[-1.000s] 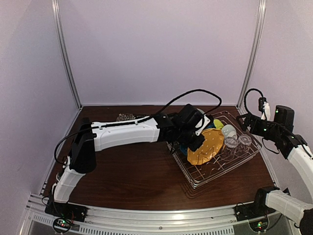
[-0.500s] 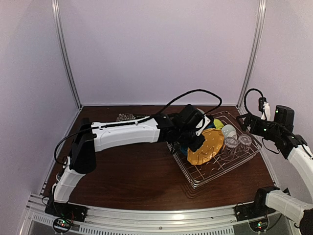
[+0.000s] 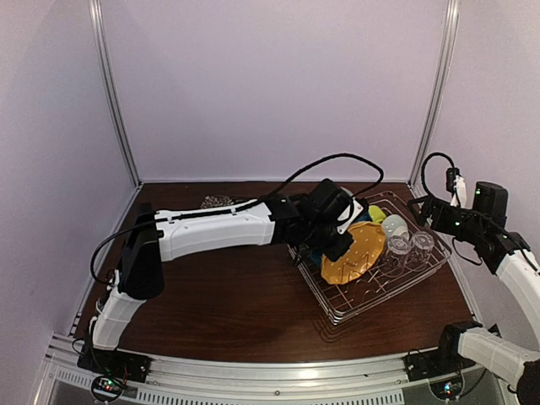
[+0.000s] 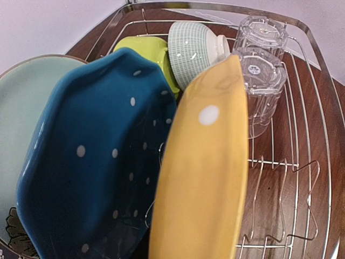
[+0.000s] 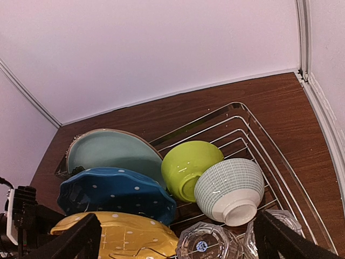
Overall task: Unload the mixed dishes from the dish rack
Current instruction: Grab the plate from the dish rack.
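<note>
- The dish rack sits on the right half of the brown bench, turned at an angle, with every dish inside it but a patterned one on the bench behind the left arm.
- The plates stand on edge in a row at the rack's left end. The orange dotted plate is nearest the open grid, the blue dotted plate is behind it, and the pale teal plate is behind that.
- A sliver of the black floral plate shows at the far end of the row.
- The yellow-green bowl and the white bowl lie tipped on their sides, touching, just beyond the plates near the rack's far corner.
- The two clear glasses stand upside down side by side, next to the white bowl and just beside the orange plate's rim.
- The left arm reaches across the bench, its wrist right over the plate row.
- I cannot tell how the left jaws stand, but they hold something, most likely the orange dotted plate's edge.
- The right arm hangs raised beside the rack's far right side.
- The right jaws are spread wide, one finger at each lower corner of the wrist view, and grip nothing.
</note>
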`<state>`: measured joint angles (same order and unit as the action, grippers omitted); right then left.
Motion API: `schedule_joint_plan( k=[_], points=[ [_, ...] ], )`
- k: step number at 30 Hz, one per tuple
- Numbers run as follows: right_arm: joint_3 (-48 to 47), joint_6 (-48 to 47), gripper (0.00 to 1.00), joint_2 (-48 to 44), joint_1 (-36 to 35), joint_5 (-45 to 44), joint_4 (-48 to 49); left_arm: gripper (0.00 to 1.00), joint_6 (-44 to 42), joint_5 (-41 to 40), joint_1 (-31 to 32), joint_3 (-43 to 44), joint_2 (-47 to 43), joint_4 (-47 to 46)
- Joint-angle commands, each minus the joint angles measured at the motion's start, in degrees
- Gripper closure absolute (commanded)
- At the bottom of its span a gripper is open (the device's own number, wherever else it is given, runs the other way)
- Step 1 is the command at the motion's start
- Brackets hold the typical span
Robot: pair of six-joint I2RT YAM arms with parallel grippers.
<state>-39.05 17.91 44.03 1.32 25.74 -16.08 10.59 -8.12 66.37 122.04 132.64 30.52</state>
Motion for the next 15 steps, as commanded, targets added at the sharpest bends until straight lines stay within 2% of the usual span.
schedule_joint_plan(
  k=[1,15],
  points=[
    [0.42,-0.50,0.00,-0.63,0.17,-0.92,-0.31,1.00,0.50,0.57,0.65,2.24,-5.90,-4.35],
    [-0.01,-0.42,0.00,-0.35,0.17,-0.77,-0.23,1.00,1.12,2.62,0.78,2.83,-9.06,-4.90]
  ],
)
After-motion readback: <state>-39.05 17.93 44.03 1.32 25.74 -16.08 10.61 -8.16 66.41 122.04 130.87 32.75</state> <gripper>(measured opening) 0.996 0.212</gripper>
